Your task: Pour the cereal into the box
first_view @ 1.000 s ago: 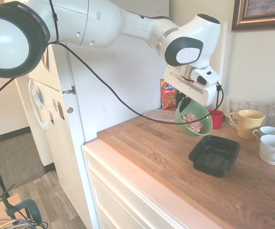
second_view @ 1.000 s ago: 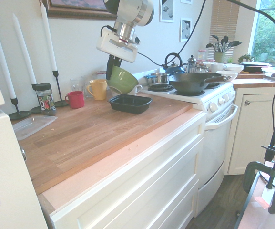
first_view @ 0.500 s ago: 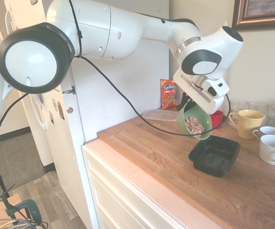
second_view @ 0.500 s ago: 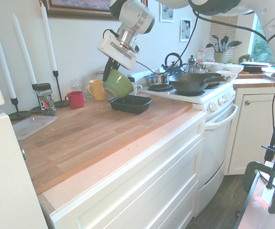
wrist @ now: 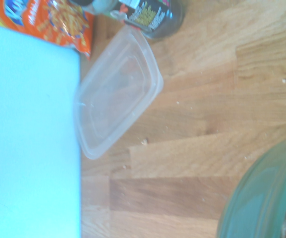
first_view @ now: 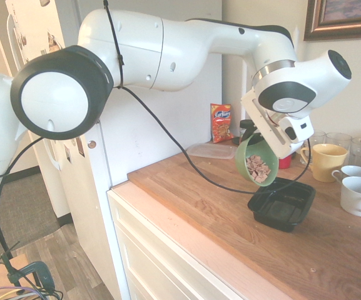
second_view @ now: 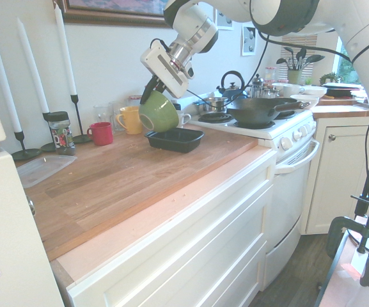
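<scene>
One gripper clamped on tilted green bowl of cereal, above empty black box

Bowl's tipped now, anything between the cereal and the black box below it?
Nothing visible. The gripper holds the green bowl tilted just above the black box, which looks empty and uncovered. The cereal sits near the bowl's lowered rim; the yellow mug and cups stand aside.
</scene>
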Controlling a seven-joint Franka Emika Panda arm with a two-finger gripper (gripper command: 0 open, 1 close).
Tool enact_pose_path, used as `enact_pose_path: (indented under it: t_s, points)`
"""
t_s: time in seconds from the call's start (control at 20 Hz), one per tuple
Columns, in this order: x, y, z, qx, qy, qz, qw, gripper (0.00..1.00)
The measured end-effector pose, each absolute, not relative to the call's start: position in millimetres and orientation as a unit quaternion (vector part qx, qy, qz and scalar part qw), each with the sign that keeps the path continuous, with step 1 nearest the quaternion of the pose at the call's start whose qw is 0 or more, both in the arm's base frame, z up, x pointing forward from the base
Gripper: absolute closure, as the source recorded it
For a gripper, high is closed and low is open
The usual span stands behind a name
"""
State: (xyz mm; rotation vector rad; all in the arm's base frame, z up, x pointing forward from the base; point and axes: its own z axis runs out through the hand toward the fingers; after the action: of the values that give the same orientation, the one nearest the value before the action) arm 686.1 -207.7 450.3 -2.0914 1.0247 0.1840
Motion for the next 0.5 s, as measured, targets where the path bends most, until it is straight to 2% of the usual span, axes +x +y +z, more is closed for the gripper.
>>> enact_pose_path:
  t_s: [0.5]
  points:
    - [679,-236,448,-0.79,0.378,0.087,0.476,1.0]
